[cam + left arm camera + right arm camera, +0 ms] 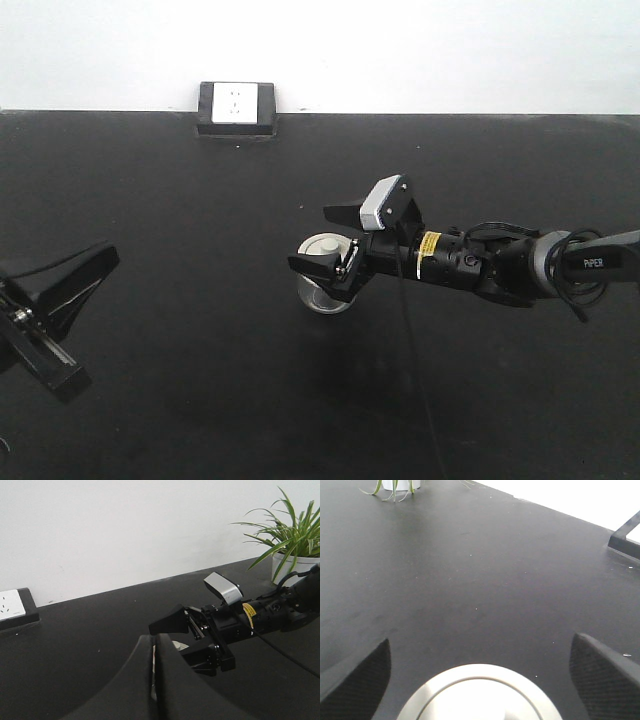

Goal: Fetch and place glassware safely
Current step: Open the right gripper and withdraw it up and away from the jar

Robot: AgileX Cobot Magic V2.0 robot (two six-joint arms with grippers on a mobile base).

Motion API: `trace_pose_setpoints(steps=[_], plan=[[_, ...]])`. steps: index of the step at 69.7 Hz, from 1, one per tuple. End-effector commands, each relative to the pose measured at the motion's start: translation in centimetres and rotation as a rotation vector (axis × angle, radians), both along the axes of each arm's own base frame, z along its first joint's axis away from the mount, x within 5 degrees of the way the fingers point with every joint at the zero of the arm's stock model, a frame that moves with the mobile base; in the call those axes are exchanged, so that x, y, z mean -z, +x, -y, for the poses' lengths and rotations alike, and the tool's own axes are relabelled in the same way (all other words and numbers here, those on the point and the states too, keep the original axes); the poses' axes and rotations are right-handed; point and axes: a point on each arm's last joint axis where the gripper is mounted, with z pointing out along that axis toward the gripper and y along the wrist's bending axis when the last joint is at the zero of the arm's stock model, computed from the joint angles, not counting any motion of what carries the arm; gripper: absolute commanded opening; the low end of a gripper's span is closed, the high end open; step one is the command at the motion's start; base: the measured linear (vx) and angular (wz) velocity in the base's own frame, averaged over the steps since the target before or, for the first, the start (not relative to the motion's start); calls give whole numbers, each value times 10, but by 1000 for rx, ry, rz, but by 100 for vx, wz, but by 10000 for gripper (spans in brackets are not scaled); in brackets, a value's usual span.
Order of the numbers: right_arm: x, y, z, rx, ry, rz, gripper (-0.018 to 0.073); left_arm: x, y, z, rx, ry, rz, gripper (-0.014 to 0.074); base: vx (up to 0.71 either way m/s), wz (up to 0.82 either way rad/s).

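Note:
The glassware [322, 248], a squat clear jar with a cream-white lid, stands on the black table near the middle. My right gripper [325, 240] is open and straddles it, one finger on each side and apart from the lid. In the right wrist view the lid [480, 695] fills the bottom centre between the spread fingertips [362, 680]. My left gripper [105, 255] is shut and empty at the left, pointing toward the jar. From the left wrist, the shut fingers [170, 680] hide most of the jar [177, 645].
A black box with a white power socket [236, 108] sits at the table's far edge against the white wall. A potted plant [292, 545] stands at the far right corner. The right arm [500, 262] reaches in from the right.

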Motion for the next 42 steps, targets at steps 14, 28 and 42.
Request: trace_pose_setpoints(steps=[14,28,42], plan=[[-63,0,3,26,110,140,652,-15,0,2,22,-71,61,2,0,0],[-109,-8,10,110,92,116,565,-15,0,2,22,-71,61,2,0,0],[-168,-30,26,254,43,68,391,-15,0,2,22,-71,61,2,0,0]])
